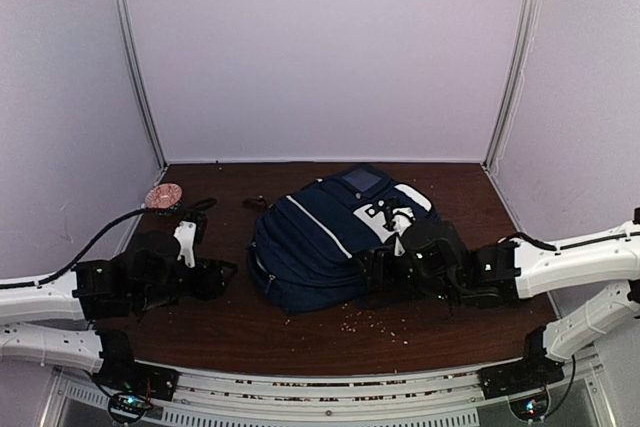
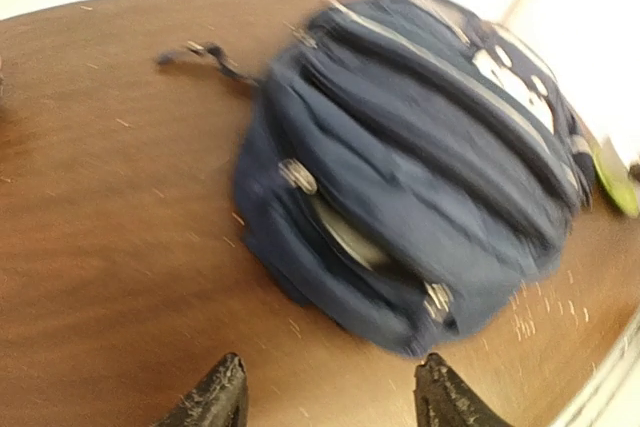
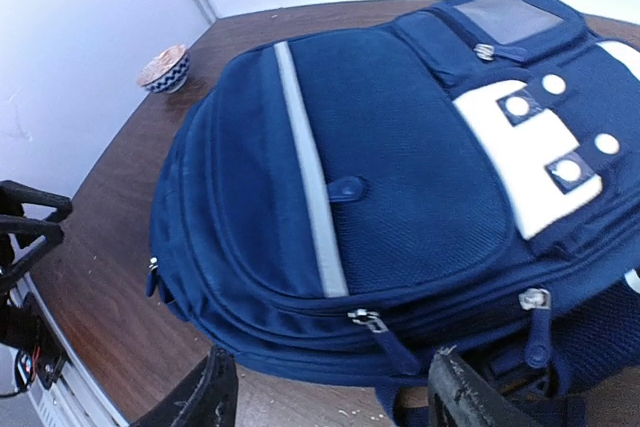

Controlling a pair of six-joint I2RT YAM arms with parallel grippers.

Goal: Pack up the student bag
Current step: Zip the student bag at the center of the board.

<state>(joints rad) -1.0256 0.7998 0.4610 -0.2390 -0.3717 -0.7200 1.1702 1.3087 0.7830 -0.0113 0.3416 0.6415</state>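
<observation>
Brown tabletop (image 1: 200,327) — left tool (image 2: 332,379) agape, empty; right tool (image 3: 330,379) agape beside the student bag (image 1: 310,247).

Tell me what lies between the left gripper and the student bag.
Only bare brown table with a few pale crumbs lies between the left gripper and the student bag. The left wrist view shows this stretch most clearly.

student bag (image 1: 310,232) (image 2: 400,177) (image 3: 400,167) | navy-blue fabric backpack, white trim stripe, white studded patches near the top, zipped front pockets | is laid flat on the table (image 1: 230,317), front face up, centre-right | top is turned far-right, bottom near-left | one near-left pocket is seen gaping
</observation>
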